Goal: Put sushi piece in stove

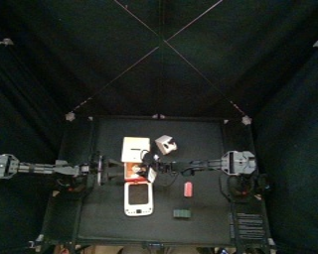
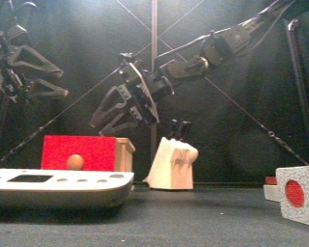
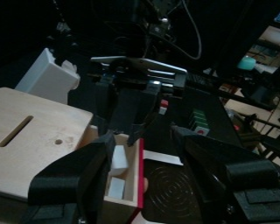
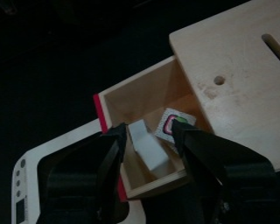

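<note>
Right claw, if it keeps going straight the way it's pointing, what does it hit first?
Most likely the sushi piece lying in the open wooden compartment of the toy stove, right between the right claw fingertips. Depth is unclear, so the compartment's floor could come first.

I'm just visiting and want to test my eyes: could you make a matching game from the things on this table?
Things:
1. knife block
2. red box
3. white cube

Descriptions:
A. red circle on its face, at the far right in the front view
B. pale wood, dark handles sticking out on top
C. round wooden knob on its front

Pairs: 1-B, 2-C, 3-A
</note>
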Motion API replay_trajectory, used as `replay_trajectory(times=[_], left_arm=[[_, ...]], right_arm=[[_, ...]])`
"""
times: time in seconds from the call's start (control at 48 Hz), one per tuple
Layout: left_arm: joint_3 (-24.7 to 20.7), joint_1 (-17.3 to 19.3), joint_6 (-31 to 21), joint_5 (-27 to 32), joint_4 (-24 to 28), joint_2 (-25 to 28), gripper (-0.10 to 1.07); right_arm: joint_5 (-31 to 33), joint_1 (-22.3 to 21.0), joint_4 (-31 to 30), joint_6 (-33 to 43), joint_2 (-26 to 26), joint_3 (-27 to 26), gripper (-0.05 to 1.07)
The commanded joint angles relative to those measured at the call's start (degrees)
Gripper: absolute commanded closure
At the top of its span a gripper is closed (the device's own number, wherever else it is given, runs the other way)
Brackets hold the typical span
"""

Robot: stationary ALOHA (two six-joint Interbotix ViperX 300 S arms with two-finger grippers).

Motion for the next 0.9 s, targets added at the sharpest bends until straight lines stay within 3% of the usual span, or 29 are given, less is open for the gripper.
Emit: replay_trajectory(times=[0.0, 0.875], left_arm=[[-0.7, 0.1, 0.1, -0.5, 0.0, 0.3, 0.08], [-0.8, 0.2, 0.0, -0.6, 0.0, 0.2, 0.09]], right_arm=[[-0.5, -0.1, 0.0, -0.1, -1.3, -1.2, 0.21], [-1.8, 0.9, -0.9, -0.5, -4.9, 1.1, 0.25]])
